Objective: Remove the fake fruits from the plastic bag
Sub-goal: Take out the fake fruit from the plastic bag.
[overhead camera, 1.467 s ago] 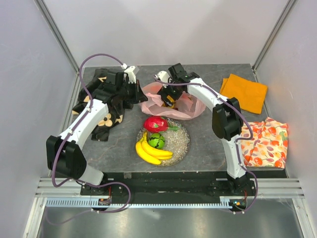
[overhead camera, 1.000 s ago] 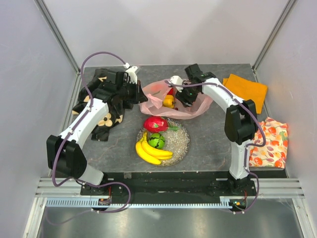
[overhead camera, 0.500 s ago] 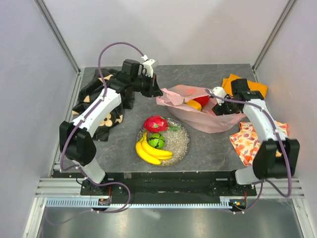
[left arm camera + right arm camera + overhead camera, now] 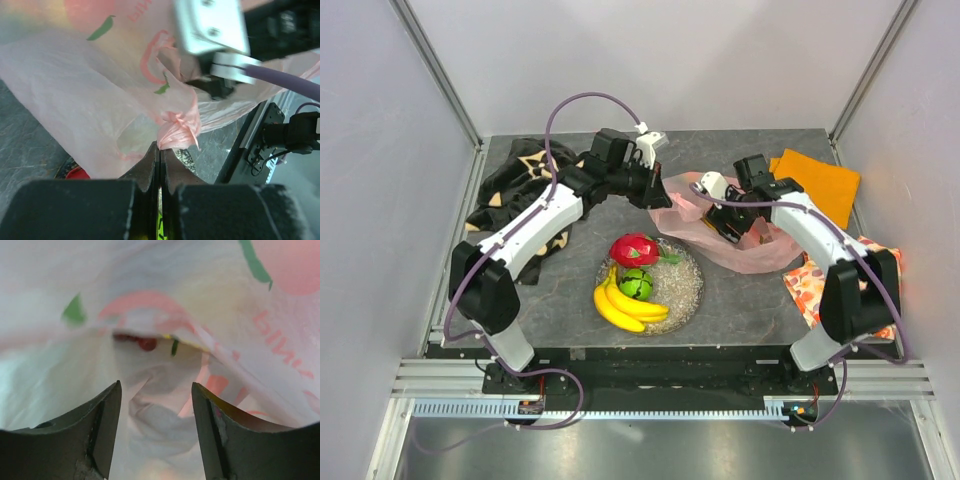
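Between the jaws of the left gripper [image 4: 160,152], which are pressing fully together, a bunched twist of the plastic bag [image 4: 75,95] is being pinched, and the film is hanging stretched just beyond the tips. Opposite, the right gripper [image 4: 156,386] is standing with its jaws well apart and gripping nothing. It is pointing into the bag mouth, where loose folds are lying between and ahead of its fingers and a red fruit [image 4: 147,343] is showing only as a sliver past the tips. Judgement: closing here is risking a bite on film instead of fruit, dragging the whole bag; pulling against the left pinch is risking a slipped or torn twist. Dragon fruit [image 4: 633,248], green ball [image 4: 638,284] and banana bunch [image 4: 623,306] are sitting on the glitter plate [image 4: 688,290], well apart from both sets of jaws.
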Motion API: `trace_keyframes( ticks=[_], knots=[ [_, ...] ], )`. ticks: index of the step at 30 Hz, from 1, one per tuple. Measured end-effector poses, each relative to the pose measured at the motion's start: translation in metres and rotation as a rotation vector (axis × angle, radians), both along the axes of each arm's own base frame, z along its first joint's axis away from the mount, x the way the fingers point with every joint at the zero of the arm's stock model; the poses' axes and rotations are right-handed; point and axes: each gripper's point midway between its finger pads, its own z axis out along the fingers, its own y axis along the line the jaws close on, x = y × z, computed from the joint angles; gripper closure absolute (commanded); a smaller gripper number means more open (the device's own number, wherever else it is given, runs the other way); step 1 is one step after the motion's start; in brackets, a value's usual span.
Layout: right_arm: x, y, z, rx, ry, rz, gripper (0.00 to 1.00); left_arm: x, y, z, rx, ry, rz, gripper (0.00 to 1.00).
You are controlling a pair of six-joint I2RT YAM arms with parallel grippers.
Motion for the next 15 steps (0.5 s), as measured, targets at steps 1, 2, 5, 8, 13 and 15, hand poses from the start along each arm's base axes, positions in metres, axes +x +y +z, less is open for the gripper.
trace_keyframes(
  ticks=[1, 2, 5, 8, 13, 15],
  knots=[
    [0.006, 0.001, -0.004, -0.003, 0.002, -0.012, 0.34, -0.001, -0.002, -0.001, 0.002, 0.002, -0.004, 0.99],
    [0.012, 0.001, -0.009, -0.007, 0.003, -0.027, 0.32, -0.002, -0.003, -0.002, 0.004, 0.002, -0.006, 0.99],
    [0.027, 0.002, -0.016, -0.014, 0.000, -0.068, 0.20, 0.001, -0.002, -0.002, 0.010, -0.005, 0.007, 0.99],
    [0.044, 0.004, -0.020, -0.013, -0.017, -0.104, 0.12, 0.002, 0.000, -0.003, 0.013, -0.006, 0.014, 0.98],
    [0.068, 0.004, -0.037, -0.036, -0.020, -0.153, 0.10, 0.003, 0.000, -0.003, 0.013, -0.008, 0.017, 0.98],
    [0.072, 0.004, -0.048, -0.049, -0.006, -0.164, 0.12, 0.003, 0.000, -0.003, 0.014, -0.009, 0.018, 0.98]
  ],
)
